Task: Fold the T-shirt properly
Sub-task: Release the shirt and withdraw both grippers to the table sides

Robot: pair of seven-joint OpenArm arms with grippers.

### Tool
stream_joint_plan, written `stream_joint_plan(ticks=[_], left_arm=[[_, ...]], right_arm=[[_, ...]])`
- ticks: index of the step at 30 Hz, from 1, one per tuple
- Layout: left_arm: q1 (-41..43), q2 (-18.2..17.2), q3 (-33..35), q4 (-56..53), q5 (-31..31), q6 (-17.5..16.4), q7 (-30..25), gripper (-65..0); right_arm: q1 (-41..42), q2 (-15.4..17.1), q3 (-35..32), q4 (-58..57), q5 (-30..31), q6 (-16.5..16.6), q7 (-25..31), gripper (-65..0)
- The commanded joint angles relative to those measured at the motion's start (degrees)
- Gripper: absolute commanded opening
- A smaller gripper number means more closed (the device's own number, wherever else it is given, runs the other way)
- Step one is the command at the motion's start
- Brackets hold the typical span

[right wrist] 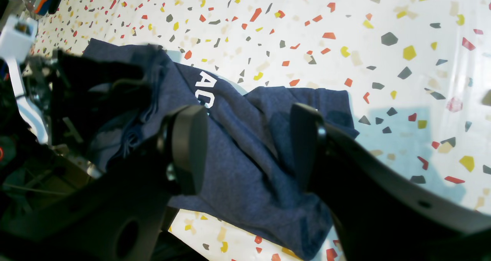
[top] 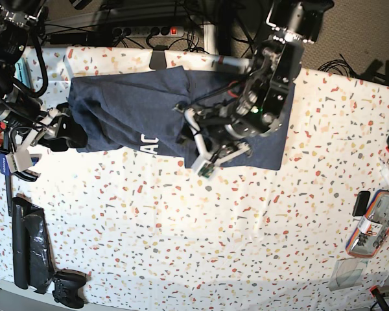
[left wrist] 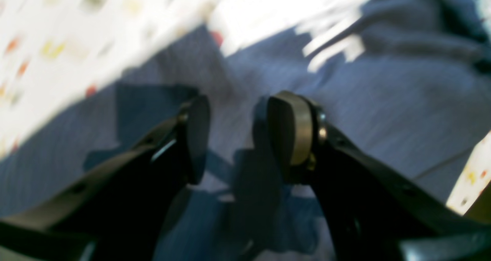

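We find the T-shirt (top: 136, 116) spread across the upper middle of the base view on the speckled table (top: 214, 246), partly gathered, white lettering (top: 148, 144) showing at its lower edge.

The left gripper (top: 188, 126) sits over the middle of the cloth, right of centre in that view. In its own blurred wrist view its jaws stand partly open with bare fabric between them; nothing is held.

The right gripper (right wrist: 245, 149) hovers at the shirt's end near the left edge of the base view, jaws likewise partly open and empty; in its wrist view a sleeve or corner (right wrist: 330, 103) lies flat at centre right.

We judge the step to be picking grasp points. Each claw should close on a single clear edge rather than on bunched layers, then both should lift evenly so the cloth does not twist.
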Motion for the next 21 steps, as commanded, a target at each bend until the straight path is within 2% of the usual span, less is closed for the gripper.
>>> stream_joint_plan(ticks=[1,5,11,16,19,21], left_arm=[[-2.2,1.2,0.0,0.7,-0.6,0.0,-1.7,-36.9],[-5.5,2.8,-0.1,-0.1,-0.6,0.0,-1.6,-36.9],[-6.9,1.6,-2.4,-0.1,-0.6,0.0,0.0,-36.9],[-6.7,-3.1,-9.2,0.2,-2.6,0.0,-0.4,-36.9],[-6.6,-7.2,-15.2,0.9,-10.9,-0.3,-0.1,-36.9],[-6.0,-10.2,-19.0,1.5,-15.9,-2.3,1.1,-36.9]], right_arm=[[0.7,0.9,0.4,1.0,1.6,0.3,1.1,-31.0],[0.7,1.0,0.4,1.0,1.2,0.3,1.1,-31.0],[0.5,1.0,0.4,0.9,-4.5,0.3,1.1,-31.0],[-1.6,2.8,0.4,0.0,-5.1,0.3,1.1,-31.0],[-2.1,5.6,0.4,-3.7,-5.0,0.3,1.1,-31.0],[-2.0,7.2,0.4,-6.9,-4.4,0.3,1.1,-31.0]])
